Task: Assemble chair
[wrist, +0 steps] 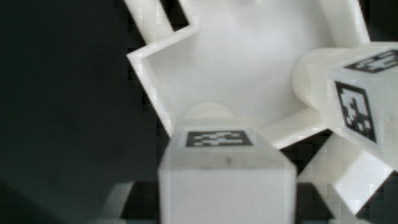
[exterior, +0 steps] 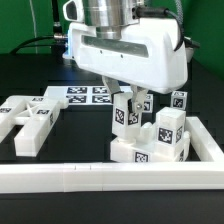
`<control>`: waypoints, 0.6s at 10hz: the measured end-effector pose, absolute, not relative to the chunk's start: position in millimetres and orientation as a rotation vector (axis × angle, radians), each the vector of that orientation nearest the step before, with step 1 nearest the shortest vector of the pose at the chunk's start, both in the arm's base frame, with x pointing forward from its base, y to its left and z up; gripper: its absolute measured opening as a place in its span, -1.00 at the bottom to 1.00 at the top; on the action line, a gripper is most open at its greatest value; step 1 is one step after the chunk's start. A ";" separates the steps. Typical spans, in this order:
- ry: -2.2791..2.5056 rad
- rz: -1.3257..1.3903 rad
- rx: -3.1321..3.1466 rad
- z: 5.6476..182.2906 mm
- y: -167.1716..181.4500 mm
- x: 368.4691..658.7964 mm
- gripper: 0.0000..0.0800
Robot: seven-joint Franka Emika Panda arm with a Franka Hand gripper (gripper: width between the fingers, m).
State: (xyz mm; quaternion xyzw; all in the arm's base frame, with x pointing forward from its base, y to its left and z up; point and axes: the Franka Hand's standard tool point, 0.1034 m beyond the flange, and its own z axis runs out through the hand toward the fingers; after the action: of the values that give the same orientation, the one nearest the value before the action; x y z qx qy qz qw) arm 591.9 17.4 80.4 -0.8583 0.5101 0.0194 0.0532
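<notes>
While glossy white, blocky tagged chair pcs (exterior: 160, 135).

No legible text, seemingly; only patterned square tags (exterior: 121, 116) on chair pieces (exterior: 140, 150).

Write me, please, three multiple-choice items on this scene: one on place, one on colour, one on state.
1. The loose pieces lie on which side of the pincer? A the exterior view's left; B the exterior view's right; C under it.
2. The table is: A black; B white; C brown.
3. The pincer is: A wide open; B shut on a white bar; C out of view.
Answers: 1 A, near that view's left edge; 2 A, dark around the parts; 3 B, its fingers clamp the bar.
</notes>
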 end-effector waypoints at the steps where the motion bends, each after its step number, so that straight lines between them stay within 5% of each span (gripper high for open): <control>1: 1.573 0.060 -2.596 80.3 17.8 591.9 -0.27; 4: 1.439 0.053 -2.674 80.3 18.9 591.6 0.54; 6: 1.129 0.030 -2.836 80.2 17.7 591.3 0.61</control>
State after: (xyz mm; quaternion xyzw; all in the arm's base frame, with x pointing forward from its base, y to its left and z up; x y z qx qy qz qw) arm 591.3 17.7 80.2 -0.9281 0.3696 0.0099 0.0444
